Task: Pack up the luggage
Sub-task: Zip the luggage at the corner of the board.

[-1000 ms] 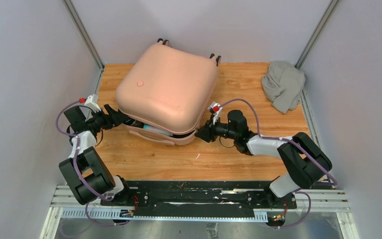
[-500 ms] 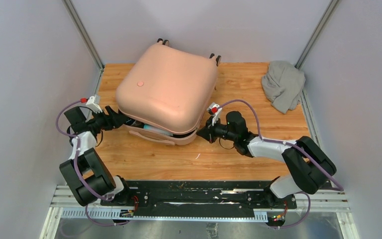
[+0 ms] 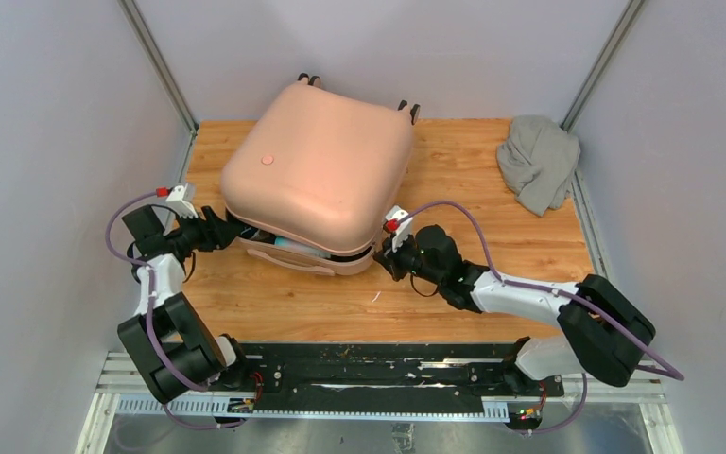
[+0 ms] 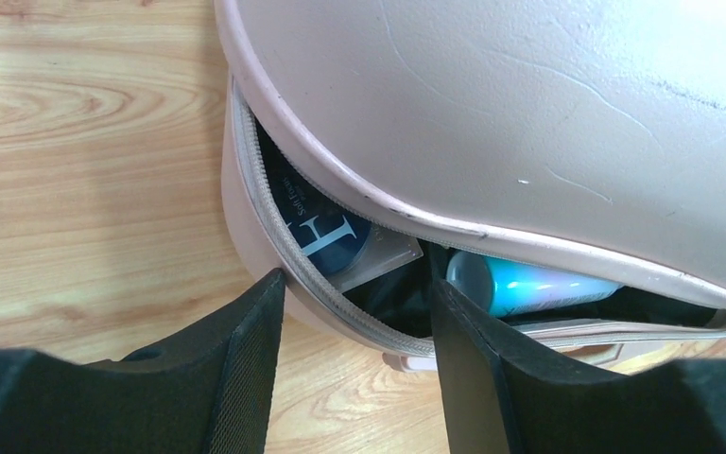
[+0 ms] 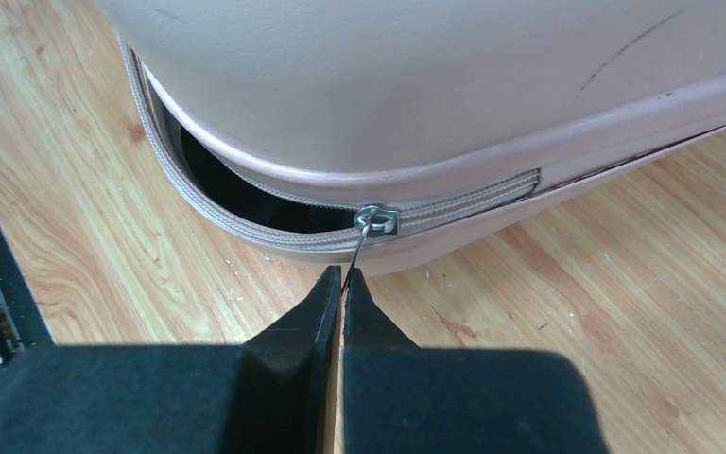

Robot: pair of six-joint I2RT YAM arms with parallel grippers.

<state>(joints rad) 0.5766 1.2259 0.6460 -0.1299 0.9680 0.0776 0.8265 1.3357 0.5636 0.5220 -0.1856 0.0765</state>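
The pale pink luggage (image 3: 317,170) lies flat on the wooden table, lid down but gaping along its near edge. My right gripper (image 5: 342,276) is shut on the thin metal zipper pull (image 5: 361,241), whose slider (image 5: 376,219) sits at the near right corner (image 3: 375,253). My left gripper (image 4: 354,284) is open at the near left corner (image 3: 236,230), its fingers straddling the lower shell's zipper edge (image 4: 274,227). Through the gap I see a blue packet (image 4: 326,232) and a turquoise bottle (image 4: 529,284).
A grey cloth bundle (image 3: 537,159) lies at the far right of the table. Grey walls close in on both sides. The black rail (image 3: 378,364) runs along the near edge.
My right gripper has closed on the zipper pull at the near right corner. My left gripper has shifted slightly at the left corner.
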